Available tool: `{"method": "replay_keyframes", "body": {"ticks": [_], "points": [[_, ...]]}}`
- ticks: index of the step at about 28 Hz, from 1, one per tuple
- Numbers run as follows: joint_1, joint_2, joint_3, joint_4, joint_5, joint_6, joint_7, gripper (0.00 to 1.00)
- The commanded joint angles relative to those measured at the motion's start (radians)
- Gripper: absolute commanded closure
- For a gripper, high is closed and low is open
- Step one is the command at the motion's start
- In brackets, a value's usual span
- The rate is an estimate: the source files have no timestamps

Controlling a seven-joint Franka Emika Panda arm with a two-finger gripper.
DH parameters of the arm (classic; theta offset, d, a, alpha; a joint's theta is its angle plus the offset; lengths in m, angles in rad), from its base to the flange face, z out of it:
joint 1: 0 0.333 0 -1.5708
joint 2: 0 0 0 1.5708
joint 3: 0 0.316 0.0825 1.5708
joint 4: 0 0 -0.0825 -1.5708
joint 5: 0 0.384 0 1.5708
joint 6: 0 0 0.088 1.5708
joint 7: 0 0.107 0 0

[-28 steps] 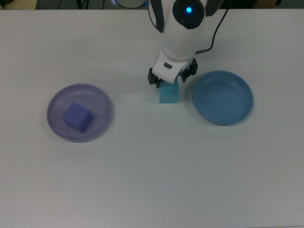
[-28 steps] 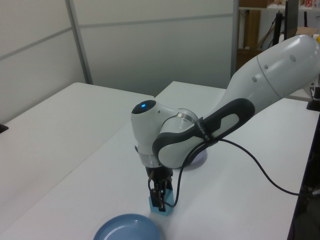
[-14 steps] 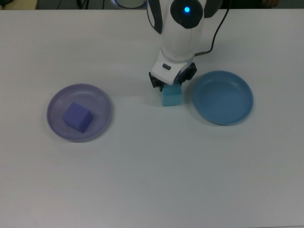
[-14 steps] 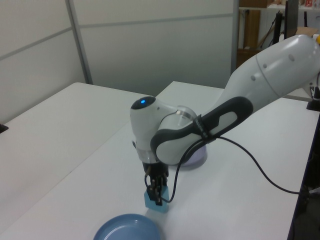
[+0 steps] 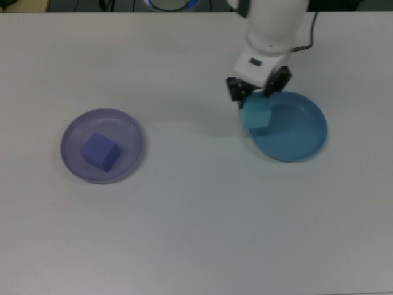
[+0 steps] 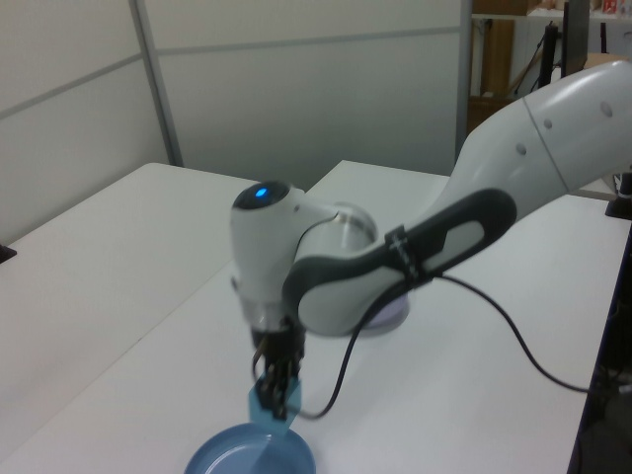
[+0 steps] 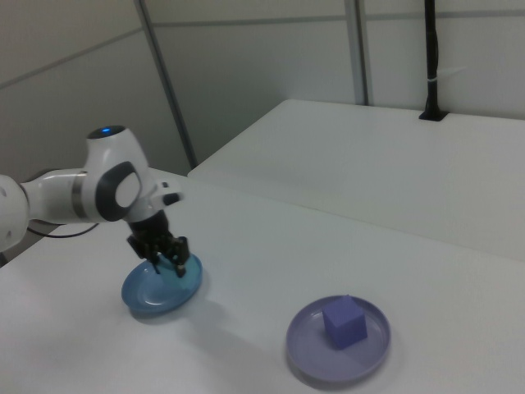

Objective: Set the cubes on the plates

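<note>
The light cyan cube hangs in my gripper, whose fingers are shut on it, over the top view's left edge of the blue plate. In the left view the gripper holds the cyan cube just above the blue plate. The purple cube rests inside the lavender plate at the top view's left. In the right view the purple cube sits in the lavender plate, and the gripper is over the blue plate.
The white table carries only the two plates. A black cable trails from the arm across the table in the left view. Grey wall panels stand behind the table.
My gripper has lifted the cyan cube off the table and carried it to the top view's right, from between the plates to over the blue plate's edge.
</note>
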Motion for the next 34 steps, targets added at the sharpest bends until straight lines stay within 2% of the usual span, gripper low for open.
{"method": "replay_keyframes", "body": {"ticks": [1,5,7,10,11,12,13,14,18,22,27,28,32,33,34], "points": [[0.076,0.088,-0.012,0.095,-0.057,-0.015,0.115,0.76],[0.095,0.115,-0.012,0.109,-0.083,-0.014,0.146,0.73],[0.098,0.128,-0.012,0.109,-0.09,-0.009,0.148,0.63],[0.11,0.143,-0.012,0.109,-0.1,-0.009,0.148,0.46],[0.119,0.148,-0.012,0.109,-0.106,-0.009,0.148,0.36],[0.125,0.155,-0.012,0.109,-0.117,-0.009,0.149,0.21],[0.126,0.155,-0.012,0.11,-0.122,-0.009,0.154,0.14],[0.126,0.155,-0.012,0.111,-0.125,-0.008,0.16,0.02],[0.127,0.149,-0.012,0.112,-0.131,-0.009,0.168,0.0],[0.124,0.126,-0.012,0.138,-0.114,-0.025,0.175,0.0],[0.11,0.019,-0.036,0.143,-0.082,-0.126,0.174,0.0],[0.095,-0.022,-0.062,0.143,-0.059,-0.15,0.168,0.0],[0.072,-0.091,-0.124,0.141,-0.007,-0.193,0.168,0.0],[0.067,-0.119,-0.163,0.137,0.004,-0.228,0.165,0.0],[0.066,-0.134,-0.185,0.132,0.004,-0.241,0.163,0.0]]}}
